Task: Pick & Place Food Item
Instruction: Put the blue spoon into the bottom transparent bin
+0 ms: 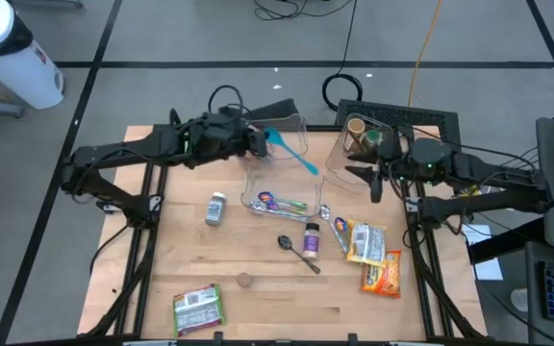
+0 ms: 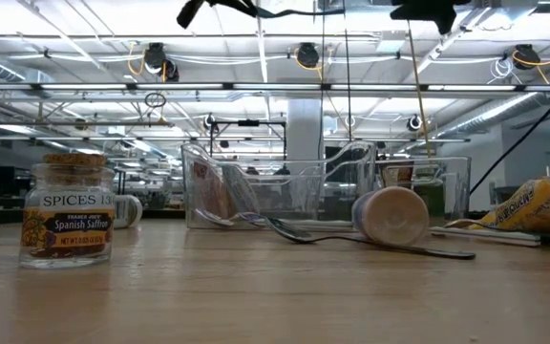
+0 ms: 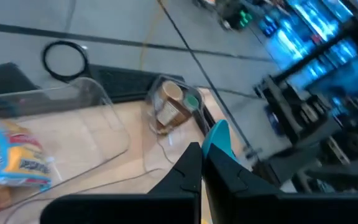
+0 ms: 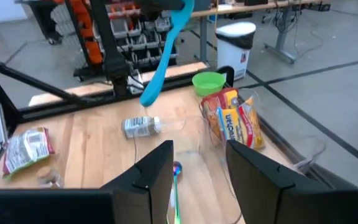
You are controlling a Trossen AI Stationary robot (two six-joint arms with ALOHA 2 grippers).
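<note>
While your left hand [image 1: 263,140] is clamping the blue spatula [image 1: 291,152] above the clear bin [image 1: 279,191], its long free end is risking a snag on the rim. Your right hand [image 1: 378,181] is hovering with fingers apart, gripping nothing, beside the jar container [image 1: 352,152]; the snack packets [image 1: 374,256] are lying on the desk [image 1: 277,298] nearby.

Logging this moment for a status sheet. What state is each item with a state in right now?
Left end effector: shut on blue spatula, held above the table.
Right end effector: open, empty.
Clear bin: upright, colourful spoons inside.
Spice jar: upright, corked.
Small bottle: lying on its side.
Metal spoon: lying flat on the table.
</note>
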